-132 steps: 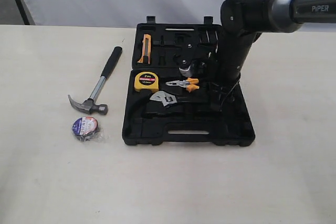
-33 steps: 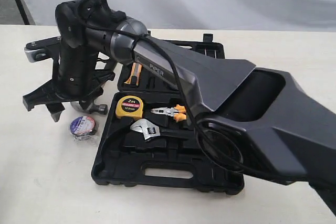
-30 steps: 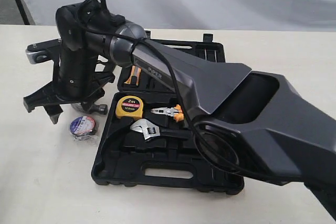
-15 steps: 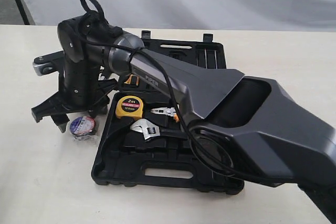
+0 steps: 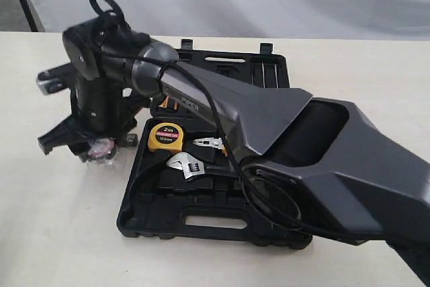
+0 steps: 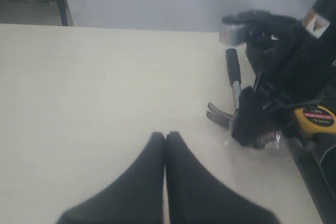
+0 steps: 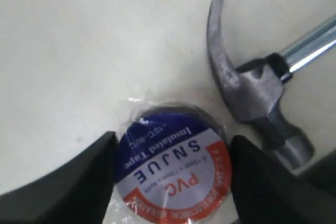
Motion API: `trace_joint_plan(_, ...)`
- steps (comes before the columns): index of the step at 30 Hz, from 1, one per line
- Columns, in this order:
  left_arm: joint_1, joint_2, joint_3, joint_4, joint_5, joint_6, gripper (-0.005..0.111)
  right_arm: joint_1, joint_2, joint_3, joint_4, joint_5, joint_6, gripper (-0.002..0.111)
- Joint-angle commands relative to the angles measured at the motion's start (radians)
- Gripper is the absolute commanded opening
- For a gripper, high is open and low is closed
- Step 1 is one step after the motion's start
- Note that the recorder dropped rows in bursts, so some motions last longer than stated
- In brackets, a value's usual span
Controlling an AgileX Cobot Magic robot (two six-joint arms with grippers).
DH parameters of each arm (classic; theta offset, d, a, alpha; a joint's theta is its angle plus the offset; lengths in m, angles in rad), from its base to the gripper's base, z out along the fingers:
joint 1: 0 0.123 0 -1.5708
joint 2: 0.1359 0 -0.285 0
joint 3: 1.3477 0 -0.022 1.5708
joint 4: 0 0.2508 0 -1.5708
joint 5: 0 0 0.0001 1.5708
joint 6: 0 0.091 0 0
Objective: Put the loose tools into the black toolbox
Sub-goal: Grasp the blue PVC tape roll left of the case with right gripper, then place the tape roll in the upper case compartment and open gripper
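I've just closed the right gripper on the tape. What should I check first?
1. Right gripper closed on the tape: ok.
2. Tape between its fingers: ok, roughly centred.
3. Hammer clear of the fingers: cannot tell; its head lies close to one.
4. Fingers low enough on the tape: cannot tell.
5. Toolbox open: ok.
6. Left gripper out of the way: ok, shut, apart from the tools.
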Motion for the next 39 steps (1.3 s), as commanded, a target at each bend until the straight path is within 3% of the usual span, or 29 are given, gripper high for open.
trace_joint_plan(1,0.003,-0.008,0.009,-0.014,-0.017,-0.01,0.001,-0.051,-0.123,-0.028,-0.041,-0.001,-0.003,0.0)
trace_joint_plan(6,0.003,-0.008,0.009,-0.014,-0.017,-0.01,0.001,-0.19,-0.141,-0.012,-0.029,-0.001,0.023,0.0)
trace_joint_plan(14,0.003,-0.008,0.009,-0.014,-0.017,-0.01,0.001,-0.385,-0.151,0.247,0.034,-0.001,0.035,0.0)
trace_joint_plan(25,0.003,-0.008,0.009,-0.014,-0.017,-0.01,0.001,-0.444,-0.131,0.275,-0.012,-0.001,0.019,0.001)
trace_joint_plan(27,0.003,-0.008,0.009,-0.014,-0.017,-0.01,0.001,-0.444,-0.113,0.275,-0.002,-0.001,0.019,0.012)
trace_joint_plan(30,0.003,-0.008,0.009,-0.014,-0.017,-0.01,0.001,-0.444,-0.104,0.275,0.013,-0.001,0.019,0.043)
trace_joint_plan(34,0.003,-0.008,0.009,-0.014,-0.017,-0.01,0.001,-0.444,-0.104,0.275,0.015,-0.001,0.019,0.067)
trace_joint_plan(36,0.003,-0.008,0.009,-0.014,-0.017,-0.01,0.001,-0.444,-0.119,0.275,0.008,-0.001,0.019,0.076)
trace_joint_plan(39,0.003,-0.008,0.009,-0.014,-0.017,-0.01,0.001,-0.444,-0.165,0.275,-0.028,-0.001,0.019,0.079)
